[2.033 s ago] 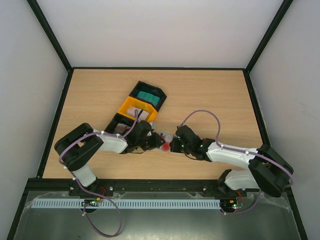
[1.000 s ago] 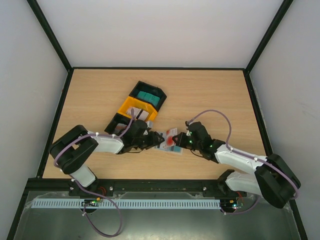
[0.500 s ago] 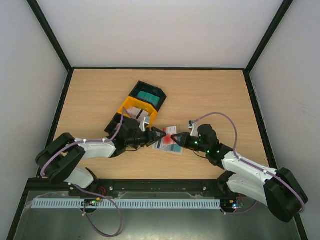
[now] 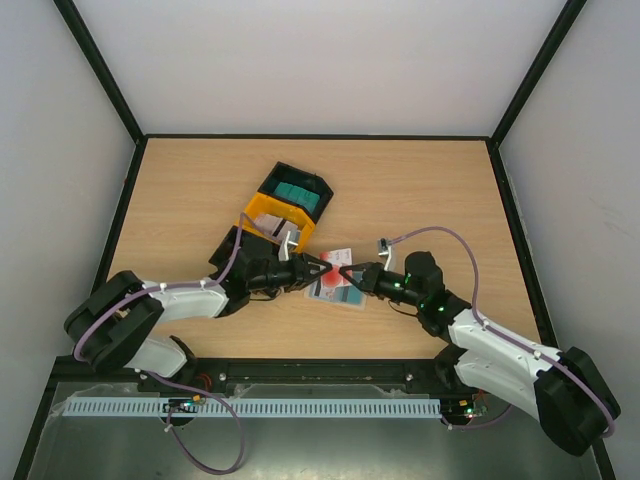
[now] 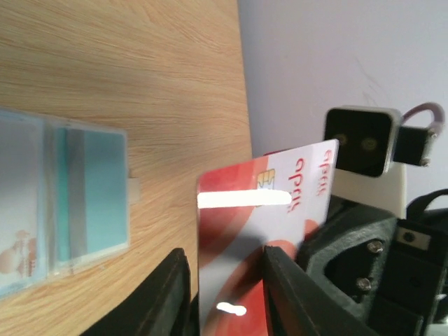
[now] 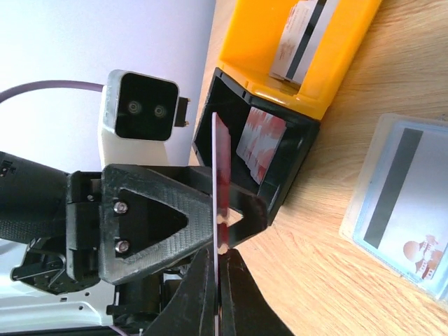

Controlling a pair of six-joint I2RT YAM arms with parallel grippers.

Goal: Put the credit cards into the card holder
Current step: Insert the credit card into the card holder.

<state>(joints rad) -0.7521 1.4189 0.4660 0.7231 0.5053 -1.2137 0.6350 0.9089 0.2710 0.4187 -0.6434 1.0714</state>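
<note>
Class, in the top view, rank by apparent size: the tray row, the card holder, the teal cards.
Tray row; card holder; teal cards. All sit about equally far from the camera, so the order holds.

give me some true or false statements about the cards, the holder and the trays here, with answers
1. The right hand pinches a red and white card. True.
2. The card holder is folded shut. False: it lies open on the table, its light blue inside showing.
3. The yellow tray holds a card with a dark stripe. True.
4. The teal cards sit in the yellow tray. False: they are in the far black tray.
5. The red and white card lies flat on the table. False: it is held up between the two hands.
</note>
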